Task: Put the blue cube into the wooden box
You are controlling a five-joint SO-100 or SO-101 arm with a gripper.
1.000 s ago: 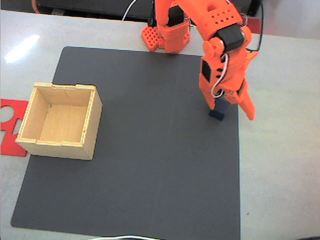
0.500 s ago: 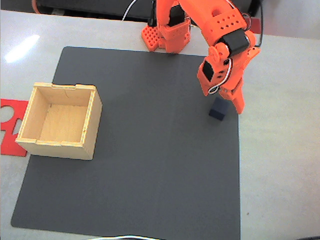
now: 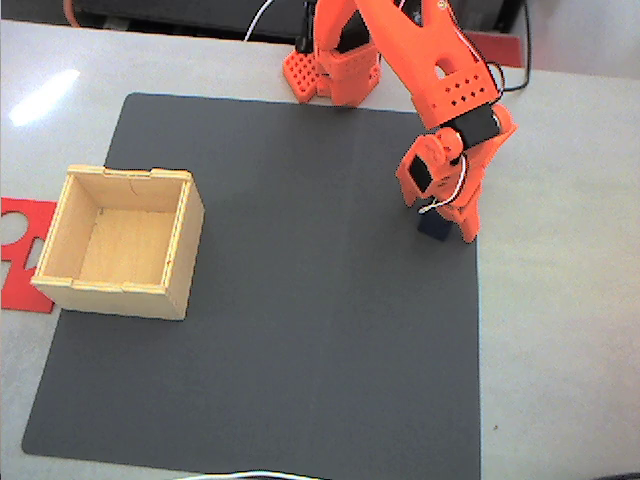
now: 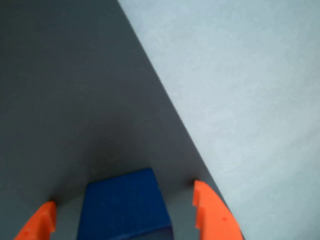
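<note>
Gripper (image 4: 122, 212): orange, two fingers, spread apart. In the wrist view one fingertip (image 4: 39, 222) sits left of the blue cube (image 4: 122, 207), the other to its right, with a sliver of mat showing on each side. No contact seen; the cube is straddled, not clamped. In the fixed view the gripper (image 3: 445, 228) hangs over the cube, fingers pointing down at the mat.

Landmark: the dark grey mat (image 3: 280, 330), taken left to right in the fixed view.

- Off the mat's left edge: a flat red cut-out piece (image 3: 22, 225) on the pale table (image 3: 560, 350), partly tucked behind the box.
- On the mat's left part: the wooden box (image 3: 185, 255), pale plywood, open top, inside bare. Its left wall overhangs the mat's left edge.
- Mat's middle: bare.
- Beyond the mat's far edge, right of centre: the orange arm base (image 3: 340, 65), the arm reaching down over the mat's right side.
- Mat's right part, close to the right edge and in the far half: the blue cube (image 3: 432, 230), resting on the mat, mostly hidden under the gripper. Well apart from the box.

Wrist view: the mat's edge (image 4: 165, 107) runs diagonally, just beside the right fingertip; pale table beyond.
</note>
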